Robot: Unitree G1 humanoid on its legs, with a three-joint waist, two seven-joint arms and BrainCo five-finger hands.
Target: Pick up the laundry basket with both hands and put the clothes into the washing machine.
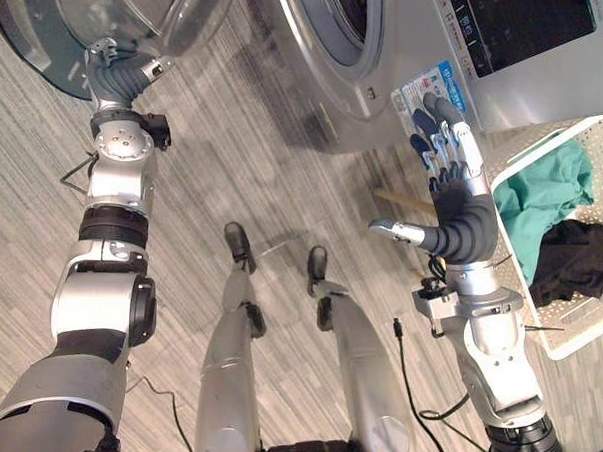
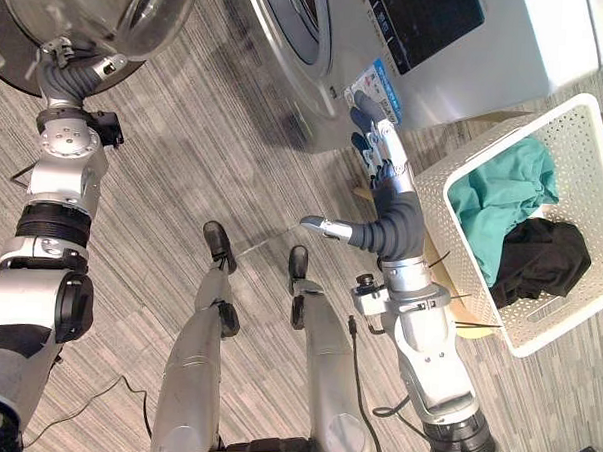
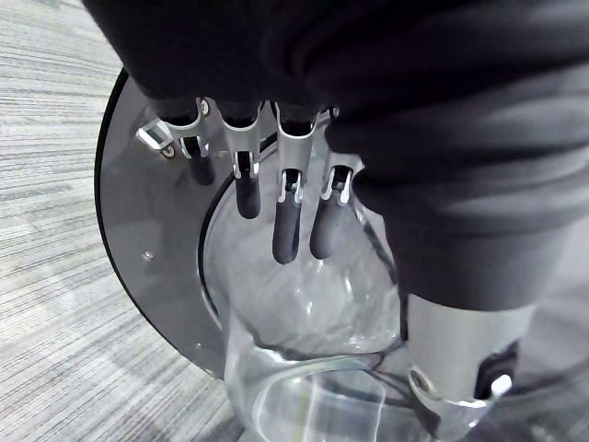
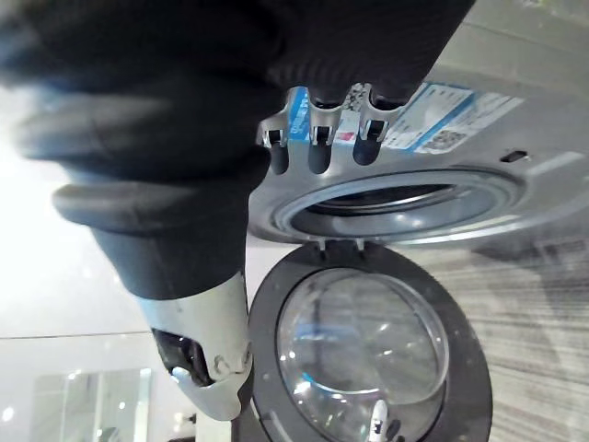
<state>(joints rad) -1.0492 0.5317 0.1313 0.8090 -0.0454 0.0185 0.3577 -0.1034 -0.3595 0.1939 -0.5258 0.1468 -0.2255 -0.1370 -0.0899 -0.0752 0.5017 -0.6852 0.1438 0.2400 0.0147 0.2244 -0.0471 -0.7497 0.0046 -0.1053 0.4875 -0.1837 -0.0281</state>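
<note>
Door [image 1: 111, 7]'s open, left hand [image 1: 123, 66] with released fingers by its glass, right hand [image 2: 389, 180] spread and empty, but the laundry basket [image 2: 553, 315] at three o'clock sits untouched, clothes [image 2: 502, 210] inside

— Where's the washer [image 2: 322, 92]?
— At twelve. Its door [image 2: 91, 7] stands open at ten, with the left hand [image 1: 116, 76] at it.
— The basket [image 2: 561, 122]?
— On a stool [image 2: 184, 161] at three, just right of the washer, clothes [image 2: 498, 200] in it. The right hand [image 2: 390, 215] is at one, beside the basket.
</note>
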